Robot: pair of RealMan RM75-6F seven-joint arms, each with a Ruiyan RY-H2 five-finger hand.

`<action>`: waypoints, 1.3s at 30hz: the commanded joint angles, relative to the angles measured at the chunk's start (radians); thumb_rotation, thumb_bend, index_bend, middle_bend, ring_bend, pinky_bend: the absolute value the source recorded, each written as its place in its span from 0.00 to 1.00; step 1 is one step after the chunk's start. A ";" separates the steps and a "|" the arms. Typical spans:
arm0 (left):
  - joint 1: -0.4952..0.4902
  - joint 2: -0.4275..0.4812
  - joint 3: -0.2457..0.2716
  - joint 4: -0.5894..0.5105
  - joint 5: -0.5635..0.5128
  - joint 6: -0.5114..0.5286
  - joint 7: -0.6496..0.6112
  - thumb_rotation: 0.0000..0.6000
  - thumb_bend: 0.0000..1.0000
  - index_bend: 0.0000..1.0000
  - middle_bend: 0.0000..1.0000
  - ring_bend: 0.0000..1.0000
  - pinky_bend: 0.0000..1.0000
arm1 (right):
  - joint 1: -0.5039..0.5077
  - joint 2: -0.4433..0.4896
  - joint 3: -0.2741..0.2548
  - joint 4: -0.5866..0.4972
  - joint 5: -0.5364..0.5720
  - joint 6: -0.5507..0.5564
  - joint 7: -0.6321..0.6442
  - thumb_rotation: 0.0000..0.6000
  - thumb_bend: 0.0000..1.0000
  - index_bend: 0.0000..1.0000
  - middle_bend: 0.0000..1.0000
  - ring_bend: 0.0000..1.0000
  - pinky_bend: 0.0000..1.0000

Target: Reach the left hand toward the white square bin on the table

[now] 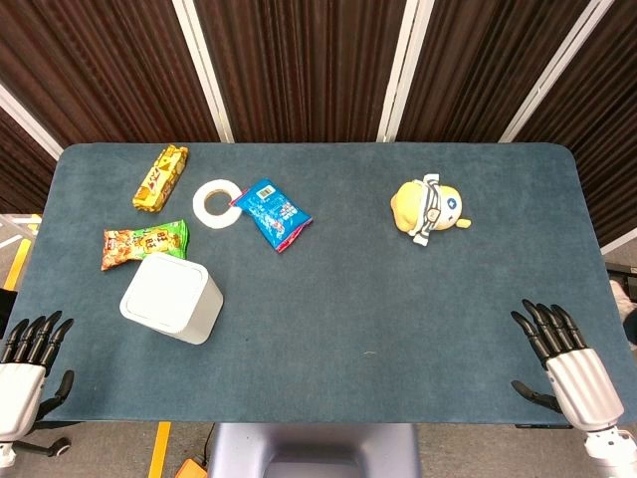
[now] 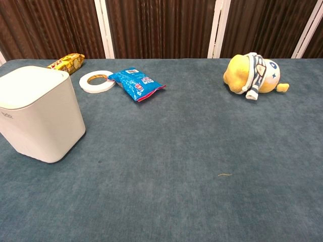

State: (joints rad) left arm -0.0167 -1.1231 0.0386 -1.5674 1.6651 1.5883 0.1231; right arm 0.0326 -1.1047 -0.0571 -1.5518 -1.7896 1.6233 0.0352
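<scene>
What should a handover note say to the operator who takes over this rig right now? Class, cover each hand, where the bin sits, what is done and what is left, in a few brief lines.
Left hand: holds nothing, fingers apart, at the near-left table edge, seen only in the head view.
Right hand: holds nothing, fingers apart, at the near-right edge.
White square bin: upright on the table's near-left part, lid closed, just ahead and to the right of the left hand, untouched.
Done: nothing visible yet.
Left: bring the left hand forward and inward to the bin.
</scene>
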 commanded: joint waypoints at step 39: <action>-0.237 -0.045 -0.038 -0.161 -0.155 -0.374 0.190 1.00 0.47 0.19 1.00 1.00 1.00 | 0.016 0.010 -0.019 -0.015 -0.005 -0.042 0.013 1.00 0.09 0.00 0.00 0.00 0.00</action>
State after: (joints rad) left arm -0.2526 -1.1658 0.0005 -1.7288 1.5062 1.2048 0.3110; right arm 0.0490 -1.0948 -0.0760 -1.5661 -1.7943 1.5810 0.0479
